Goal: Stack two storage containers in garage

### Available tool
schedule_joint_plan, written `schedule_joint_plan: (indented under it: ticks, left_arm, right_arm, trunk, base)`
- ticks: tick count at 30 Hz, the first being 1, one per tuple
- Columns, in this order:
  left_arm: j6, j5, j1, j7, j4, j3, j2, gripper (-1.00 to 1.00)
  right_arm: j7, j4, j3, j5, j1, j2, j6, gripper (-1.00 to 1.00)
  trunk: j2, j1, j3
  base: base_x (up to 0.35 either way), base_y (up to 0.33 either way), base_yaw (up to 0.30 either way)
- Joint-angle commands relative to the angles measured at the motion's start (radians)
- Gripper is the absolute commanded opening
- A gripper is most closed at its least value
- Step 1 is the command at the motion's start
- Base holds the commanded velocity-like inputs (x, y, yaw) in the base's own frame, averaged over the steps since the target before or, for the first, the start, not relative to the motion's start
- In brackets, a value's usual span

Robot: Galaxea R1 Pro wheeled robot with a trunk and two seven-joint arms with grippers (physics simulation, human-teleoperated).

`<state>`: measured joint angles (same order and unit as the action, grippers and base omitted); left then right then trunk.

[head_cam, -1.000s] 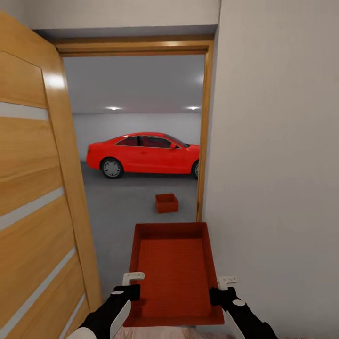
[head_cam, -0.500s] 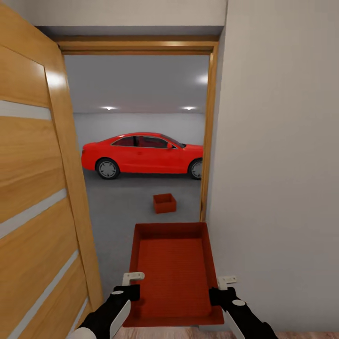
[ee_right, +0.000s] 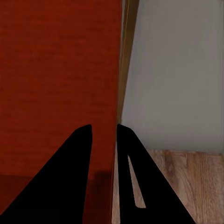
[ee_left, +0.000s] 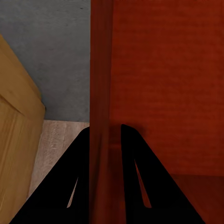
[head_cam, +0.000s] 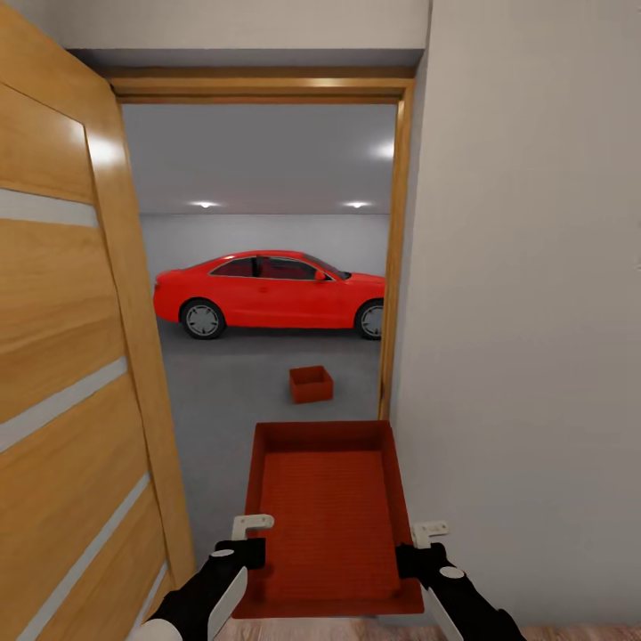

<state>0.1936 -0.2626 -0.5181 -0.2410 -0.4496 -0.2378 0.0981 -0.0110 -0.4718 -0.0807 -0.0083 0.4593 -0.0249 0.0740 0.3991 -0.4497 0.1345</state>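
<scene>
Fingers of both grippers pinch the side walls of the carried bin (head_cam: 325,516): the left gripper (head_cam: 252,541) clamps the left wall, the right gripper (head_cam: 412,549) the right wall, each wall sitting between two dark fingers in the wrist views. Largest in the frame, the open wooden door (head_cam: 76,356) fills the left side and a white wall (head_cam: 525,312) the right, leaving a narrow doorway (head_cam: 396,249) in the upper middle. Beyond it lies the grey garage floor (head_cam: 231,392) with a red car (head_cam: 267,292) across the back. The held bin sits at lower centre, its long axis pointing straight through the opening. Smallest, the second bin (head_cam: 312,384) rests on the concrete ahead, slightly left of the held bin's axis, nearer the right door post than the door. Both arms look equally far from it, so the approach seems to call for driving forward.
</scene>
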Motion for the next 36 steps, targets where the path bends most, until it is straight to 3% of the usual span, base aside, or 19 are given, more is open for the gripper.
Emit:
schedule_joint_plan:
  ticks: [1,23,36]
  left_arm:
    - [0.003,-0.021,0.001,-0.01,-0.001,-0.09,0.06,-1.0]
    - [0.003,-0.021,0.001,-0.012,-0.001,-0.09,0.06,-1.0]
    - [0.001,-0.021,0.001,-0.012,-0.001,-0.089,0.06,-1.0]
  right_arm:
    - [-0.001,-0.016,0.009,-0.056,0.001,-0.046,0.006,-1.0]
    - [-0.001,-0.016,0.009,-0.056,0.001,-0.046,0.006,-1.0]
    - [-0.001,-0.016,0.009,-0.056,0.001,-0.046,0.006,-1.0]
  trunk:
    - [0.001,0.0,-0.001]
    - [0.001,0.0,-0.001]
    - [0.001,0.0,-0.001]
  base:
    - [0.0,0.0,-0.164]
    - [0.001,0.062,-0.045]
    - [0.218,0.16,0.0]
